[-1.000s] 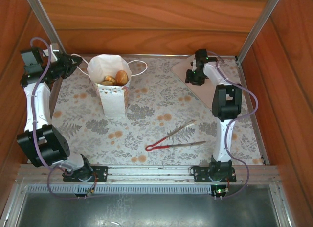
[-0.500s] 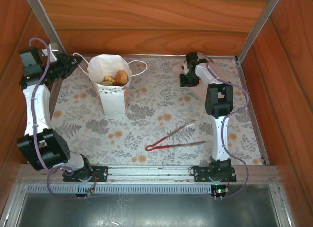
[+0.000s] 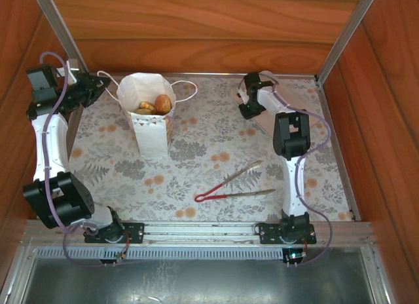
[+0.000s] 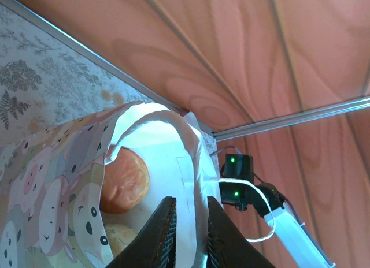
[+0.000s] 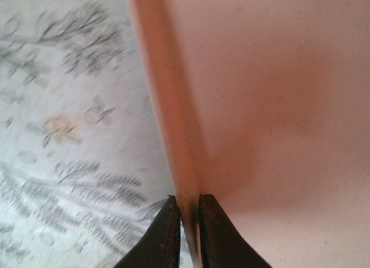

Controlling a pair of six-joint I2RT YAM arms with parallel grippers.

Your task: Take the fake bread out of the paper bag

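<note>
Jaws: L gripper [image 4: 191,202] pinches white paper bag [image 3: 149,130] handle, R gripper [image 5: 187,197] clamps smooth beige tray [image 5: 277,106] edge; 2 round golden bread rolls [image 4: 124,181] inside.

Two matching arms on show. The left arm [image 3: 51,143] is built of white tube links broken up by chunky black joint housings, with a lilac cable [image 3: 46,161] running loose along it. The right arm [image 3: 296,179] has the same build, white links and black blocks, and its own lilac cable bows out on its right side. Both are bolted to black base plates [image 3: 112,230] at the near edge. There's a small green light [image 3: 292,255] glowing under the right one. The left gripper [image 4: 189,222] has slim, matte black fingers. The right gripper [image 5: 188,222] has black tapered fingers too. From the left wrist, two green lamps [image 4: 231,161] shine on the right arm's black housing.
</note>
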